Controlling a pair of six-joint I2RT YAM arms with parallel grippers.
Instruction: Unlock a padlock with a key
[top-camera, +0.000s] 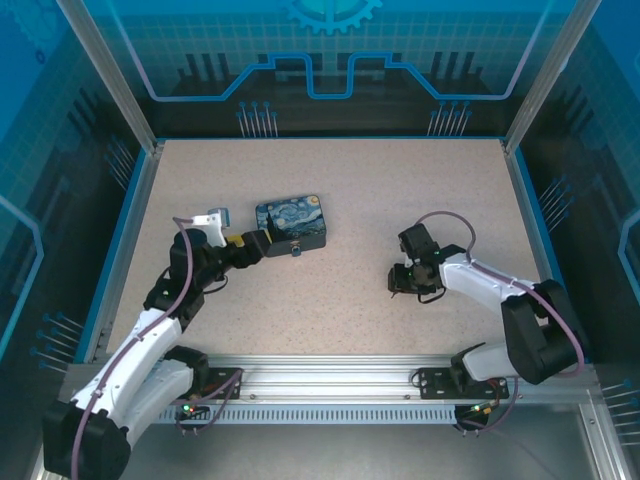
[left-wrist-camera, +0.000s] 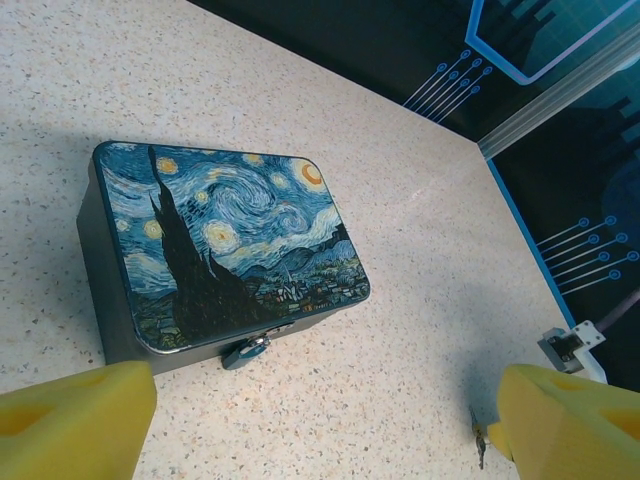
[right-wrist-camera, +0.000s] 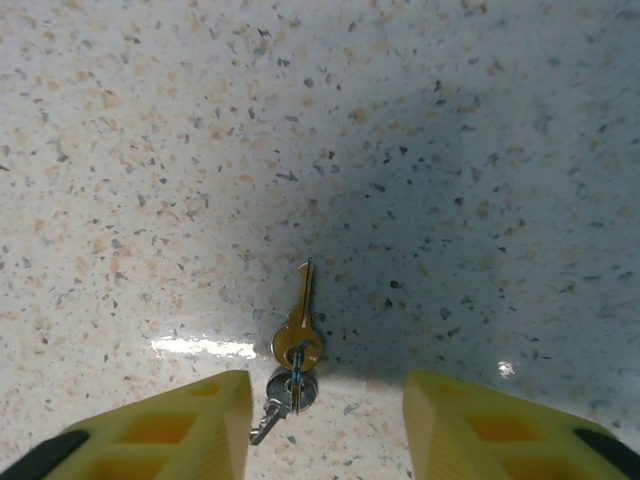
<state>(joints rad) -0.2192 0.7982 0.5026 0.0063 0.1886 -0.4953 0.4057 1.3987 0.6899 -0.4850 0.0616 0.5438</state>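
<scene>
1. Speckled beige tabletop (top-camera: 330, 180) lies inside a booth of blue, circuit-patterned walls (top-camera: 330, 60), and both arms reach in from the near rail.
2. Just off the table's centre, toward 10 o'clock, rests a rectangular tin box with a blue-and-yellow swirling night-sky lid (top-camera: 292, 225). The lid is down.
3. Seen from the left wrist, a tiny dark metal padlock (left-wrist-camera: 247, 350) hangs on the tin's front wall, at 6 o'clock of the lid. It is too small to tell how its shackle stands.
4. At the tin's 8 o'clock side hovers the left gripper (top-camera: 250, 243), close beside the box. Its yellow foam fingers (left-wrist-camera: 75, 420) are spread wide, with only bare table between them.
5. Toward 4 o'clock from the centre, the right gripper (top-camera: 403, 283) hangs low over the table, well apart from the tin.
6. Beneath it a small brass-coloured metal key (right-wrist-camera: 300, 320) lies flat on the table, its blade pointing to 12 o'clock. A little ring (right-wrist-camera: 293, 388) joins its head to a smaller silver key (right-wrist-camera: 268, 418) at its 7 o'clock.
7. The right gripper's fingers stand apart on either side of the key's head and are not clamped on it. The silver key lies hard by the 8 o'clock finger, though I cannot tell whether they touch.
</scene>
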